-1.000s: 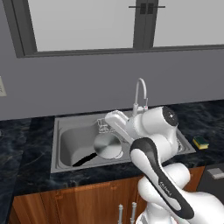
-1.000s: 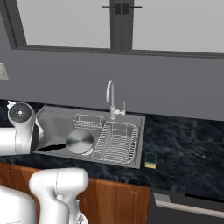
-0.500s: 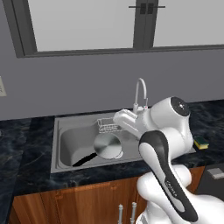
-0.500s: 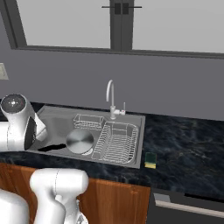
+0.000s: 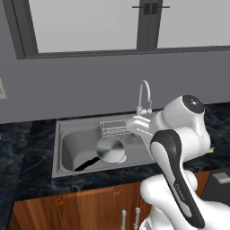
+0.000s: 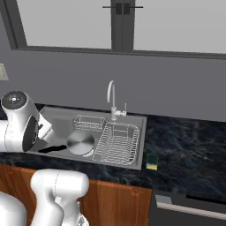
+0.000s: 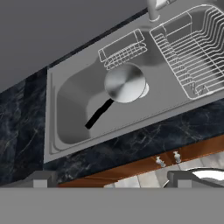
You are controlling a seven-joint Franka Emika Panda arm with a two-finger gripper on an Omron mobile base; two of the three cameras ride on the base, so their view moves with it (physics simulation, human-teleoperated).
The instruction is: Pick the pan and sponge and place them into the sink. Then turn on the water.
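Note:
The pan (image 7: 125, 83) lies flat in the sink (image 7: 65, 131), round and silver, its black handle (image 7: 98, 113) pointing toward the front left corner. It is also in the left base view as the pan (image 5: 111, 149) and in the right base view as the pan (image 6: 80, 142). The sponge (image 6: 152, 161) sits on the dark counter just right of the sink's front corner. My gripper (image 7: 111, 179) hangs open high over the sink's front edge with nothing between its fingers; its hand (image 5: 136, 125) is right of the pan. No water is in view at the faucet (image 6: 111, 99).
A wire dish rack (image 6: 117, 143) fills the sink's right half, and a small wire basket (image 6: 88, 122) sits at the back. The grey wall and a window rise behind the faucet. Dark marble counter (image 6: 190, 150) stretches right; wooden cabinet fronts (image 7: 144, 166) lie below.
The arm has swung to the right and the hand has drifted right, away from the pan. The pan stays in the sink and the gripper stays open.

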